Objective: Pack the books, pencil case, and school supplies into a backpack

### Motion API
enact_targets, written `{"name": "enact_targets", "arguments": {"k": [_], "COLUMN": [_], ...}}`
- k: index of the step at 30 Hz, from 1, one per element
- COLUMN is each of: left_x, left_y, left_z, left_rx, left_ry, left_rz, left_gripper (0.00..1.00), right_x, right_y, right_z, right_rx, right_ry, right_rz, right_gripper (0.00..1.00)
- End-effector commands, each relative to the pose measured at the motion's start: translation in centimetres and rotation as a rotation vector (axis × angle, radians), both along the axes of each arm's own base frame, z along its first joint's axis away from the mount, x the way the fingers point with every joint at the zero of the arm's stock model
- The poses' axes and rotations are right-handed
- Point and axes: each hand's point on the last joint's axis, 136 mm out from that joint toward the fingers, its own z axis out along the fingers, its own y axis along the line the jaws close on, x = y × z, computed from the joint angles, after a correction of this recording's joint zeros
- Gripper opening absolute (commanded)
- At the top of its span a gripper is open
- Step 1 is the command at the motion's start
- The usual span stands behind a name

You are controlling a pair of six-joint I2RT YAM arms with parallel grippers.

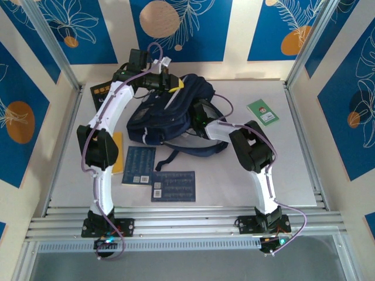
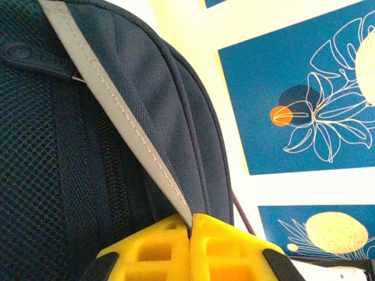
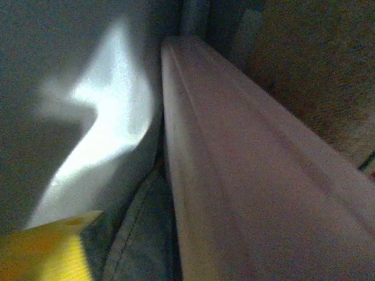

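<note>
Backpack [image 1: 170, 111]: navy, lying at the middle of the table [image 1: 293, 170], towards the far edge.

Left hand [image 2: 191, 225]: its yellow fingers are pressed together, clamped on the backpack's pale stripe at the upper rim.

Right hand [image 1: 199, 119]: reaches into the backpack's opening from the right. In the dim wrist view, one yellow finger [image 3: 53, 252] stands off to the left of the pale pink pencil case [image 3: 234, 175], with dark fabric between them. The fingers are apart and do not grip the case. The case lies inside the backpack.

Books:
- A black book [image 1: 102, 93] with a yellow title lies at the far left corner.
- A yellow-orange book [image 1: 118, 155] lies near the left edge, partly under the left arm.
- Two dark blue books [image 1: 139, 165] [image 1: 173, 186] lie near the near edge, left of centre, their corners touching or nearly so.

Green booklet [image 1: 262, 112]: lies towards the far right corner, well apart from the backpack.

Writing: white print and barcode patches show on the blue books, and a white label on the booklet. None of it is legible.
</note>
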Motion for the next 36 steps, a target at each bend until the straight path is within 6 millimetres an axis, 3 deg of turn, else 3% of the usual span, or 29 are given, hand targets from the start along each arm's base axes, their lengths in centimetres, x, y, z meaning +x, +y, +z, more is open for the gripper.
{"name": "enact_targets", "arguments": {"k": [1,3,9,19,28,33,36], "left_x": [-2.1,-1.5,-0.1,0.0,-0.2,-0.4,-0.7], "left_y": [-0.2,0.7,3.2,4.1,3.9,2.5,0.7], "left_z": [6.8,7.0,7.2,7.1,6.2,3.6,1.7], "left_rx": [-0.114,-0.113,-0.119,-0.111,-0.098,-0.028,0.006], "left_ry": [-0.163,-0.162,-0.153,-0.144,-0.127,-0.096,-0.072], "left_rz": [-0.079,-0.052,0.013,0.036,0.036,0.038,0.015], "left_gripper": [0.0,0.0,0.0,0.0,0.0,0.0,0.0], "right_x": [-1.5,-1.7,-2.9,-5.8,-8.8,-9.8,-10.1], "right_y": [1.3,0.0,-3.6,-8.9,-16.6,-22.4,-24.5], "right_z": [0.2,0.8,2.0,3.6,5.1,7.4,8.1], "right_rx": [-0.084,-0.104,-0.117,-0.236,-0.449,-0.553,-0.532], "right_ry": [-0.017,-0.026,-0.009,-0.072,-0.119,-0.165,-0.175], "right_rz": [0.035,0.013,-0.007,-0.011,-0.133,-0.284,-0.302], "right_gripper": [0.93,0.99,0.99,0.99,0.95,0.92,0.89]}}
